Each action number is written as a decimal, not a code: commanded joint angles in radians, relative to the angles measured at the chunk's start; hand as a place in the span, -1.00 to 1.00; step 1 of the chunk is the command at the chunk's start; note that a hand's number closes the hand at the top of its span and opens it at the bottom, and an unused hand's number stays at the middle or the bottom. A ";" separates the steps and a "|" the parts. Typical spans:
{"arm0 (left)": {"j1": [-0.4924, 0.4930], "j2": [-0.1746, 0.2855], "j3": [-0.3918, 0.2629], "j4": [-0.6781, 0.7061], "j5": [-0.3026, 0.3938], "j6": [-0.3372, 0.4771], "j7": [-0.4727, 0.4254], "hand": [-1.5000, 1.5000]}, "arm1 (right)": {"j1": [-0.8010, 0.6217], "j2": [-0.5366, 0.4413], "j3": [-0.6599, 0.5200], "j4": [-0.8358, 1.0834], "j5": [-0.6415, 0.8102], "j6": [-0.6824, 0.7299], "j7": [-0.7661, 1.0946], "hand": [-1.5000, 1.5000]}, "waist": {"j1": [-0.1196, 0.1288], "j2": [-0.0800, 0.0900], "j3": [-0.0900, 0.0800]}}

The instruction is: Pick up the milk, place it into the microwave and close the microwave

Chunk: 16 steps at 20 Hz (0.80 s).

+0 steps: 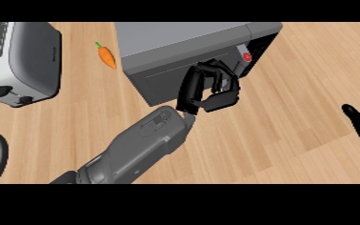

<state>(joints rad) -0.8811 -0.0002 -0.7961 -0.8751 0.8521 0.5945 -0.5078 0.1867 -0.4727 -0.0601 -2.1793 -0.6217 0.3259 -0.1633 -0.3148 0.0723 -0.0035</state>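
The grey microwave (184, 40) stands at the middle back of the wooden counter, its dark front door (163, 80) lying flush against the body. A red spot (247, 56) shows on its door handle, beside the control panel at the right. My left hand (209, 88) comes in from the lower left on a grey forearm. It rests against the door's right end beside the panel, fingers curled and nothing visible in them. Only a black fingertip of my right hand (349, 116) shows at the right edge. No milk is in view.
An orange carrot (107, 57) lies on the counter left of the microwave. A silver toaster (26, 62) fills the far left. A dark curved rim (3, 155) peeks in at the lower left edge. Bare wood spreads to the right.
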 commanded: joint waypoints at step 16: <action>-0.069 0.000 0.013 0.113 0.094 -0.028 -0.106 1.00 | -0.048 -0.046 -0.055 -0.009 -0.104 -0.014 0.058 -1.00 | -0.022 0.022 0.001</action>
<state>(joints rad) -0.8861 0.0005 -0.8128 -0.8500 0.9234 0.5916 -0.6250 0.1496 -0.5146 -0.1107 -2.1870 -0.7079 0.3169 -0.1150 -0.3289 0.0761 -0.0008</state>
